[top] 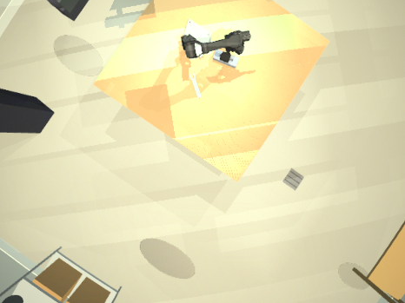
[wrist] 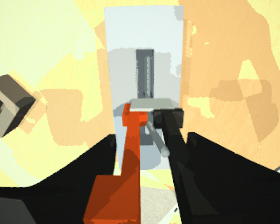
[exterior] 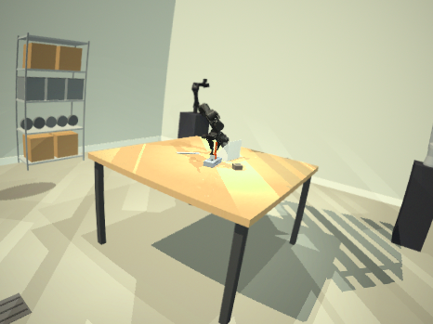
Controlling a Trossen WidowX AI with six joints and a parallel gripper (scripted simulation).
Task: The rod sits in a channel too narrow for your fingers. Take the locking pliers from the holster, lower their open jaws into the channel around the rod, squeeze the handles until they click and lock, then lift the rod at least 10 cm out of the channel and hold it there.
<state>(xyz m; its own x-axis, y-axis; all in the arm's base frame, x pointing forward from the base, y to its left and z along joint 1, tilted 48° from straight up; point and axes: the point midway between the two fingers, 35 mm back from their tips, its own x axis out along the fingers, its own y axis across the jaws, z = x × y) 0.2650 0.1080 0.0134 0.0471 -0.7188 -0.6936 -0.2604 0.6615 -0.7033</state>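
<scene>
While the arm (top: 217,45) (exterior: 213,118) reaches down over the table (top: 261,87) (exterior: 177,176), its gripper (top: 226,55) (exterior: 214,149) (wrist: 151,138) stands about half open. Between its black fingers it has the locking pliers (exterior: 216,149) (wrist: 132,155) — the orange handle on the left side of the wrist view, the dark handle on the right. The handles stand a little apart; whether they are locked, I cannot tell.

The pliers point down to the pale block (top: 217,60) (exterior: 212,163) (wrist: 145,25), where the channel (wrist: 141,60) runs from twelve to six o'clock in the wrist view. The rod (wrist: 148,75) shows as a thin light line inside this channel, toward twelve o'clock from the pliers' head. How the pliers' jaws meet the rod is hidden, so I cannot say if they grip it.

A small dark box (exterior: 237,166) (wrist: 11,104) lies near the block, at about nine o'clock in the wrist view. From the block in the top view, a white strip (top: 196,86) (exterior: 188,153) lies between seven and eight o'clock, and a white panel (top: 197,31) (exterior: 234,149) is between ten and eleven.
</scene>
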